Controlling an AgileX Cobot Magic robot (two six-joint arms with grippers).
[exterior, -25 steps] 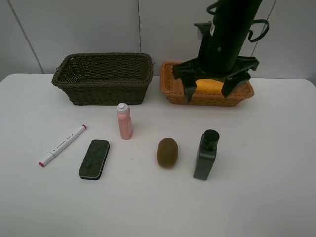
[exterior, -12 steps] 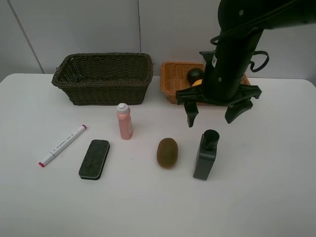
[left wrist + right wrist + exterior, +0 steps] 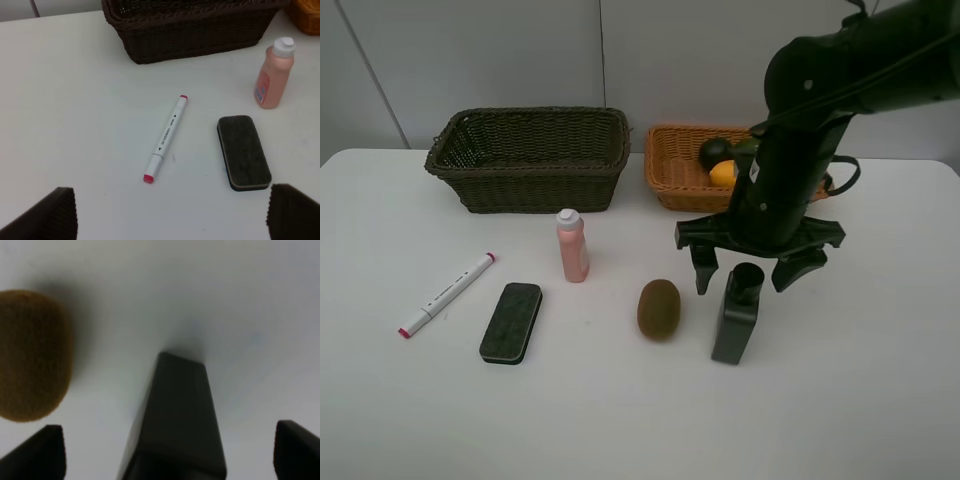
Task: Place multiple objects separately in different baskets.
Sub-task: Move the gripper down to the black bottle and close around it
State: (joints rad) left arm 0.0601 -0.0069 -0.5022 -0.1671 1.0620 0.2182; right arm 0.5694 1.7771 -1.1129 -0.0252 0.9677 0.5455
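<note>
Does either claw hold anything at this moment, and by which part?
Nothing is held. The right claw stands open on either side of the dark green bottle cap, apart from it; the left claw is open too.

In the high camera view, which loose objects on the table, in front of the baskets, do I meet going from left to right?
white marker → black eraser → pink bottle → kiwi → dark green bottle

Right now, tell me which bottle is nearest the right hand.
The dark green square bottle, its cap under the open right hand; the pink plastic bottle stands apart.
</note>
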